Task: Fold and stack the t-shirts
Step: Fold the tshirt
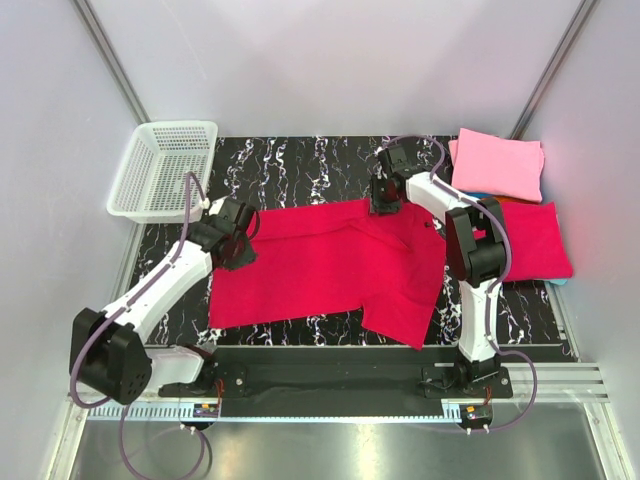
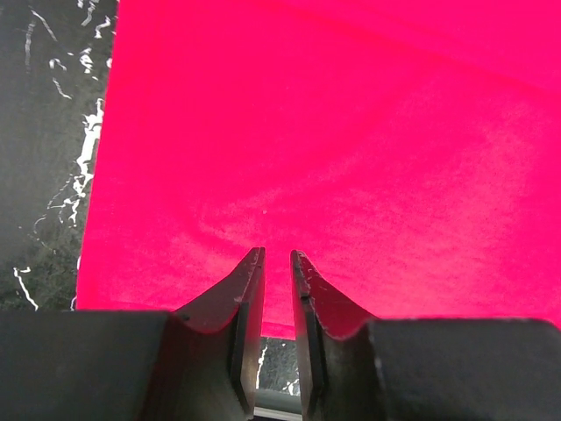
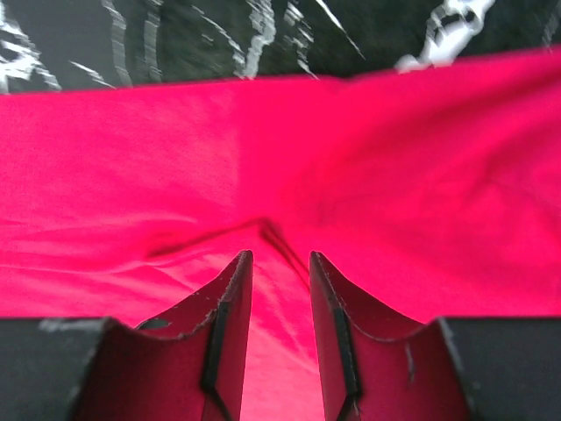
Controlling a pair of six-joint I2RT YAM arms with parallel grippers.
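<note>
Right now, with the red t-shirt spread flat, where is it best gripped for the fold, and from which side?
Grip the spread red t-shirt along its far edge, one pinch near each end, coming down from above. That edge lies fairly straight and flat against bare table, while the near right part flares unevenly. The left gripper and right gripper are over those spots.

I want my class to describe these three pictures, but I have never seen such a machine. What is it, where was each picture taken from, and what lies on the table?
These are two robot arms bolted to a table. The wide picture looks down from above; the other two come from a camera on each wrist. The left fingers and right fingers, slightly apart, are near the edges of a spread red t-shirt. Folded shirts lie on the right, a white basket far left. No firm grip shows.
</note>
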